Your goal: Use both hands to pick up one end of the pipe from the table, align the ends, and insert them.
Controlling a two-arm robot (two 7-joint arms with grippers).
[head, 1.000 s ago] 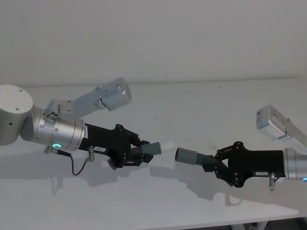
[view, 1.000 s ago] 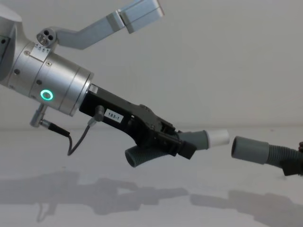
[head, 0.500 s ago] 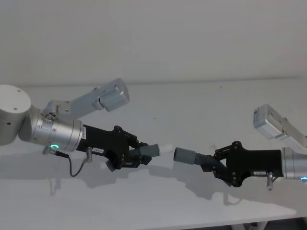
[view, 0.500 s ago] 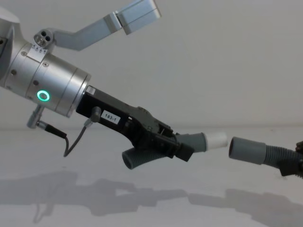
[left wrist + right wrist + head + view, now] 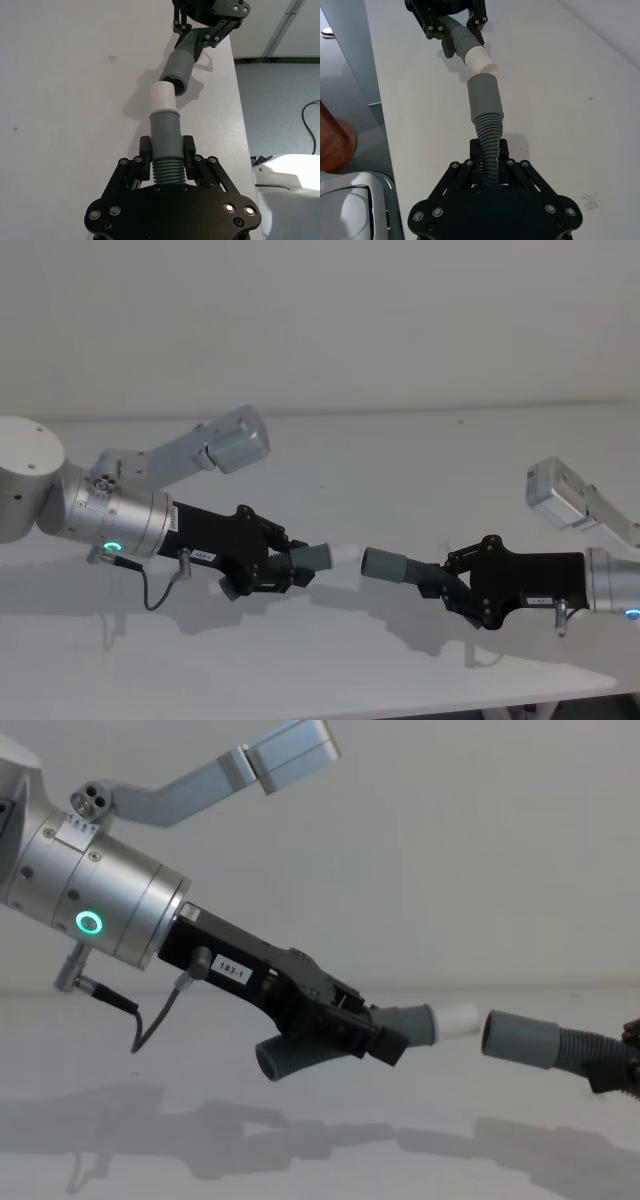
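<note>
My left gripper (image 5: 285, 568) (image 5: 385, 1040) (image 5: 166, 150) is shut on the ribbed part of one pipe piece (image 5: 165, 127), held above the table (image 5: 400, 470). Its white-tipped end (image 5: 345, 552) (image 5: 458, 1017) (image 5: 480, 59) points at the other piece. My right gripper (image 5: 447, 583) (image 5: 487, 150) is shut on the second piece's ribs, and its wider grey socket end (image 5: 385, 565) (image 5: 520, 1038) (image 5: 176, 75) faces the white tip. The two ends are almost in line, with a narrow gap between them. The first piece's ribbed rear end (image 5: 285, 1058) hangs below my left gripper.
The table's front edge (image 5: 400, 705) runs close below both arms, with a plain wall behind. In the left wrist view the table's side edge (image 5: 240, 100) drops to grey floor. A silver bracket (image 5: 235, 440) juts up from my left wrist.
Both grippers have shifted slightly to the left with their pipe pieces, and the left one has dropped a little. The gap between the ends stays narrow.
</note>
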